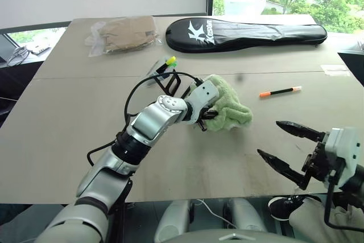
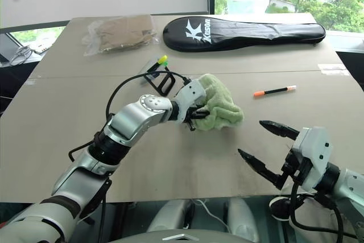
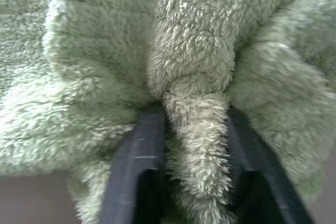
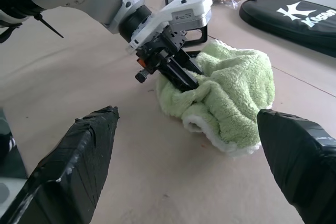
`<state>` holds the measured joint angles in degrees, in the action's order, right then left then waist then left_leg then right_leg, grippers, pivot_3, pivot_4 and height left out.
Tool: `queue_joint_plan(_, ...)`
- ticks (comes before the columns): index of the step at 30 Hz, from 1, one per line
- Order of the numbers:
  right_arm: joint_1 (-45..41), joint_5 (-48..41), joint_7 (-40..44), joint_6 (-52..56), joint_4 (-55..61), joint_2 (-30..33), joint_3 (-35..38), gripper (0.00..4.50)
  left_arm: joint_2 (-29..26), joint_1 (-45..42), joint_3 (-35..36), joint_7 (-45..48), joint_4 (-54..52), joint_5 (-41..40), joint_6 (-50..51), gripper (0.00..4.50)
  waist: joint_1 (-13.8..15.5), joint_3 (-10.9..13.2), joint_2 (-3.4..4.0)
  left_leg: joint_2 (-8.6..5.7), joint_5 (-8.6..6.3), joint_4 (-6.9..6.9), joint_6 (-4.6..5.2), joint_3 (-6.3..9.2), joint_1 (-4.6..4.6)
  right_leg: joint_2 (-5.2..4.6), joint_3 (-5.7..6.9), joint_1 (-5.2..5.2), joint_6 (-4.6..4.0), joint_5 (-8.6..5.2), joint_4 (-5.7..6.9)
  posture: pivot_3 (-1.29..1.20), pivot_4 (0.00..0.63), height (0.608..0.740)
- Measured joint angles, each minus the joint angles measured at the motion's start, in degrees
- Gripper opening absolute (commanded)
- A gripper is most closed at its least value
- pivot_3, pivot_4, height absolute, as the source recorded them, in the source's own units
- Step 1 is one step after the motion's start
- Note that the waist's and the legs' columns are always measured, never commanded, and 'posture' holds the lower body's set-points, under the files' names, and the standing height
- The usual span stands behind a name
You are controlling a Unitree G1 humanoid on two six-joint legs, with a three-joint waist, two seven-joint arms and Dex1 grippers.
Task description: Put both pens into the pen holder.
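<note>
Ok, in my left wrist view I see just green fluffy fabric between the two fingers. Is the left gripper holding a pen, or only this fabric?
Observer: Only fabric. The left gripper is shut on a fold of the green towel, which lies crumpled on the table.
Operator: Where is a pen, then?
Observer: The orange-ended pen lies flat on the table to the right of the towel, apart from it.
Operator: And the right gripper?
Observer: The right gripper is open and holds nothing, above the table's near edge.
</note>
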<state>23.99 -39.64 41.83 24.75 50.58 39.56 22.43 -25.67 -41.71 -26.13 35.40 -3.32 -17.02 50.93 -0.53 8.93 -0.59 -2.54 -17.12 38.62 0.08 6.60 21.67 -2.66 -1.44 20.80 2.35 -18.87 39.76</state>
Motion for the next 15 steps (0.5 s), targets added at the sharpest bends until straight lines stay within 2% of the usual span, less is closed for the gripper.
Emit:
queue_joint_plan(2, -0.6, 0.6, -0.2, 0.0, -0.3, 0.0, -1.0, 4.5, 0.1, 2.5, 3.5, 2.2, -1.3, -2.4, -0.4, 0.08, -0.2, 0.0, 0.01, 0.01, 0.0, 0.0, 0.0, -0.01, 0.01, 0.0, -0.01, 0.04, 0.0, 0.0, 0.0, 0.0, 0.15, 0.74)
queue_joint_plan(5, -2.3, 0.7, -0.5, 0.0, -2.0, -0.1, -1.9, 4.5, 2.2, 5.5, 14.2, 6.9, -7.6, -15.1, 3.4, 0.08, -0.2, 0.1, -0.01, 0.05, 0.01, 0.1, -0.02, 0.1, 0.22, -0.01, 0.11, 0.21, -0.01, 0.0, 0.04, 0.0, 0.15, 0.74)
queue_joint_plan(8, -3.8, 0.5, -0.3, 0.0, -2.8, -0.1, -2.4, 4.5, 1.1, 3.3, 27.0, 8.6, -12.0, -28.7, 8.3, 0.08, -0.3, 0.1, 0.0, 0.08, 0.01, 0.09, -0.02, 0.11, 0.2, 0.0, 0.14, 0.18, -0.01, 0.0, 0.03, 0.0, 0.15, 0.74)
queue_joint_plan(10, -5.0, 0.0, 0.3, 0.0, -4.6, -0.2, -3.3, 4.5, -0.1, -0.8, 37.1, 5.7, -11.5, -39.8, 13.6, 0.08, -0.3, 0.1, 0.0, 0.06, 0.0, 0.1, -0.01, 0.1, 0.11, 0.0, 0.14, 0.09, -0.01, 0.0, 0.02, 0.0, 0.15, 0.74)
queue_joint_plan(12, -7.2, -1.4, 0.3, 0.0, -6.1, -0.5, -3.5, 4.5, -1.2, -4.9, 44.2, 0.2, -9.3, -46.7, 15.4, 0.08, -0.3, 0.1, -0.03, 0.04, 0.0, 0.15, -0.01, 0.11, 0.09, -0.01, 0.16, 0.05, 0.0, 0.0, 0.03, 0.0, 0.15, 0.74)
queue_joint_plan(15, -9.7, -2.9, 0.5, 0.1, -7.3, -0.5, -3.6, 4.5, -3.1, -10.3, 52.9, -11.5, -5.9, -50.7, 14.5, 0.08, -0.3, 0.1, -0.04, 0.02, 0.0, 0.17, -0.01, 0.13, 0.09, -0.01, 0.17, 0.03, 0.0, 0.0, 0.02, 0.0, 0.15, 0.74)
